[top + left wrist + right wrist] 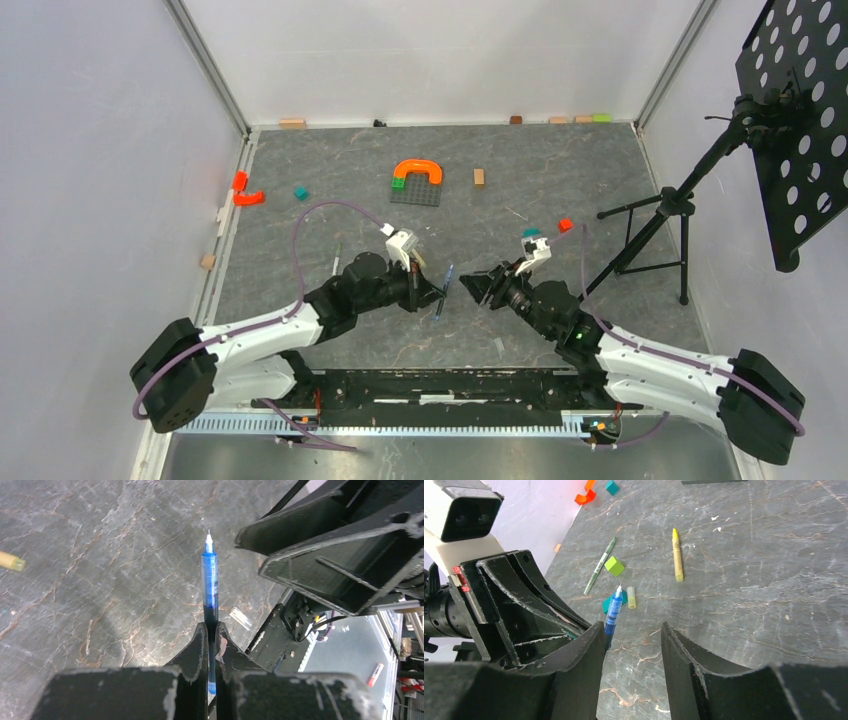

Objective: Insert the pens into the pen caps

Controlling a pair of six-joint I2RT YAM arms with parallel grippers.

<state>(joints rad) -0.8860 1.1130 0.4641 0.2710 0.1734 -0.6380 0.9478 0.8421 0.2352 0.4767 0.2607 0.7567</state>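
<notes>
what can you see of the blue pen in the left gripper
The blue pen is a slim, clear-blue plastic stick, darker toward the grip, with a white cone and fine needle tip, uncapped. The left gripper is shut on its lower barrel, holding it above the table, tip pointing away.

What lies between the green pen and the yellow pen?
A lime cube, close beside the green pen and apart from the yellow pen; the right wrist view shows it.

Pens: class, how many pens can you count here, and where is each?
3. The blue pen is clamped in the left gripper; the green pen and the yellow pen lie apart on the table. More may be hidden behind the arms.
</notes>
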